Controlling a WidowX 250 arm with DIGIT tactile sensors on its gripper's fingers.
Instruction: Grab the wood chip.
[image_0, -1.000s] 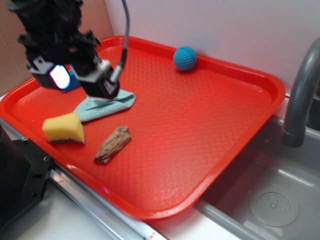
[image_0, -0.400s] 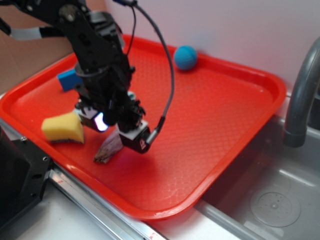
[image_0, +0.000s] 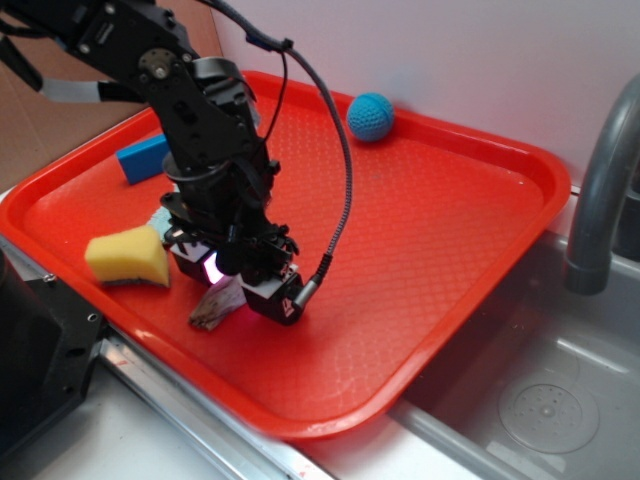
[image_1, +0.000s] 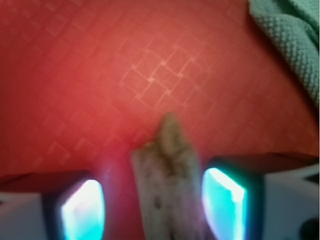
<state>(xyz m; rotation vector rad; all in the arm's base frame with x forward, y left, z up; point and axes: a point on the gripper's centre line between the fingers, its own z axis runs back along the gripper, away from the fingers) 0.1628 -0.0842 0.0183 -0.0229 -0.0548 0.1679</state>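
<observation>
Your gripper (image_1: 155, 205) is spread, its glowing pads either side of the wood chip (image_1: 170, 185), which lies on the red tray (image_0: 430, 240) near its front edge. You can see a yellow sponge (image_0: 127, 257) just left and a blue ball (image_0: 370, 116) at the back.

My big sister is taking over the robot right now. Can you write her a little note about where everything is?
Hand: open, down at the tray, one finger on each side of the wood chip. There is a gap on one side, so no grip yet.
Wood chip: lying flat near the tray's front edge, beside the yellow sponge.
Done: hand lined up over the chip.
Left: close the fingers, then lift.
</observation>
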